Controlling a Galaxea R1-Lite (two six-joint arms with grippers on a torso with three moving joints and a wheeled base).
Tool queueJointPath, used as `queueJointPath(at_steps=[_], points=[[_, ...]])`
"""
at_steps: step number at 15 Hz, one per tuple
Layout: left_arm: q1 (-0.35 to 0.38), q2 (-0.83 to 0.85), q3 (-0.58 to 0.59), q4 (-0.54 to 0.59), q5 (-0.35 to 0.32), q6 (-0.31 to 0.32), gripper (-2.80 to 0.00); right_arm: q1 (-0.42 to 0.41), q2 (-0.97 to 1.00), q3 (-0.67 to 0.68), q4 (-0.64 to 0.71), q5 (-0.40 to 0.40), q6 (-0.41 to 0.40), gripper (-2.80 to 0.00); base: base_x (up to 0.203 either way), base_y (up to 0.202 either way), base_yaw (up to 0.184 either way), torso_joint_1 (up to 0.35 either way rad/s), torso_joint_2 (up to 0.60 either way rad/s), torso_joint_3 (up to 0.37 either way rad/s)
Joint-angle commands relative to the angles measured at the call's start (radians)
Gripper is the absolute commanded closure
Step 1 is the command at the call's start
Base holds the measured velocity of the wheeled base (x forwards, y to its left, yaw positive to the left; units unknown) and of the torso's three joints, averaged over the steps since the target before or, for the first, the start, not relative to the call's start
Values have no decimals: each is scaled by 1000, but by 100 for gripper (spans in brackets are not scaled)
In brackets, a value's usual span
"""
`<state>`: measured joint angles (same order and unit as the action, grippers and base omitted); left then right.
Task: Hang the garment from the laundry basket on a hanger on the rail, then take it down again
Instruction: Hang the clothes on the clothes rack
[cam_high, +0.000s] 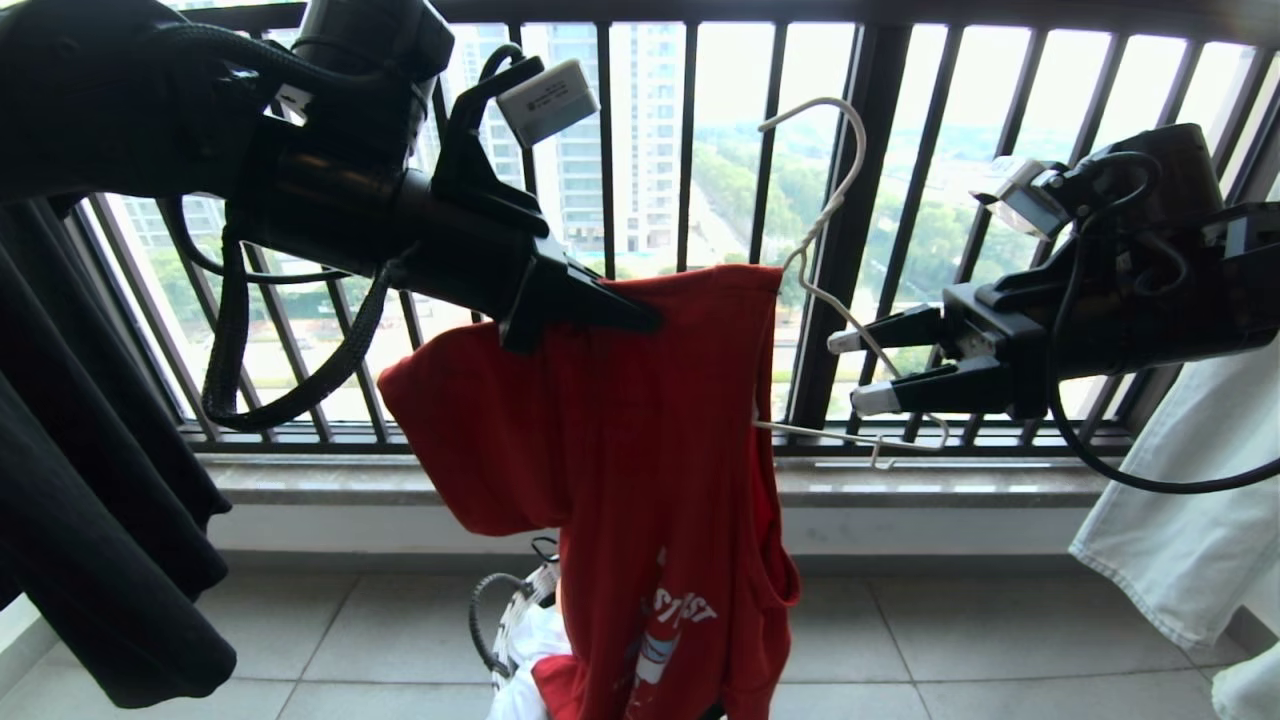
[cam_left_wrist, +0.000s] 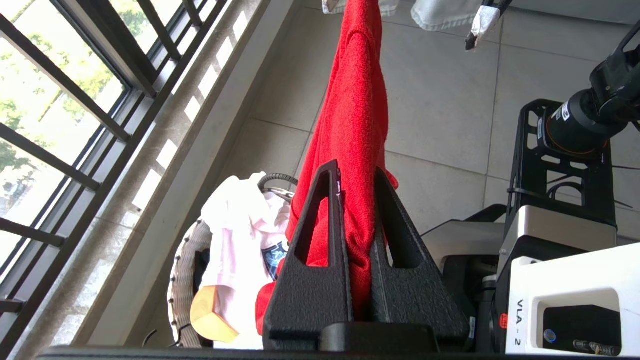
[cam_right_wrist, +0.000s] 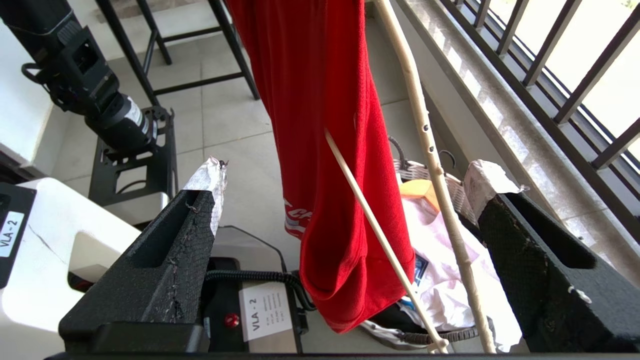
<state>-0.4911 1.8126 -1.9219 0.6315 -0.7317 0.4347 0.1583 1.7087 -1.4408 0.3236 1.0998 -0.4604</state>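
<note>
The head camera looked forward at the barred window railing (cam_high: 700, 200), with both arms close in front. Each wrist camera looked down past its own fingers toward the tiled floor (cam_left_wrist: 450, 100). All three shared the red garment (cam_high: 640, 420) and the laundry basket (cam_left_wrist: 182, 280).

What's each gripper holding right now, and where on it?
Left gripper is shut on the red T-shirt, pinching its top edge. Right gripper is open around the white wire hanger, gripping nothing.
</note>
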Motion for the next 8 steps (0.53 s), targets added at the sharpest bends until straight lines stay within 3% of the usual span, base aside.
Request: queueJointPath(at_steps=[1,4,8], points=[[-1,-15,4,4,-5,3,0,-15,20,-17,2,7,-1,-280,0,0,0,0,0,0],[0,-38,26,4,-4,1,0,-26,22,-36,2,8,48,-280,0,0,0,0,0,0],[12,-92,85,4,3,-7,0,-39,36,-134,2,6,262,-280,0,0,0,0,0,0]])
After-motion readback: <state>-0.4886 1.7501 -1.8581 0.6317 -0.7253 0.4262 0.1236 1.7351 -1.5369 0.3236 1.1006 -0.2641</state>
